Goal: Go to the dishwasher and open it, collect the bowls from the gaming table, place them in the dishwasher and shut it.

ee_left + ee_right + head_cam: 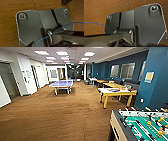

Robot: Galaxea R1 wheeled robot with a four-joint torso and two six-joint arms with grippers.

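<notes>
driving stage, i judge; gaming table [117, 92] well ahead right, foosball table [140, 127] close by; steer across carpet [62, 117]; can't tell either claw's state

Wide open room here — brown carpet [62, 114] running all the way back under ceiling lights. A blue ping-pong table [61, 84] stands mid-room. To the right, near the blue wall [155, 84], the gaming table [117, 93] with its white top and yellow legs — something orange, perhaps the bowls, sits on it. Closest in, bottom right, the foosball table [142, 125].
</notes>
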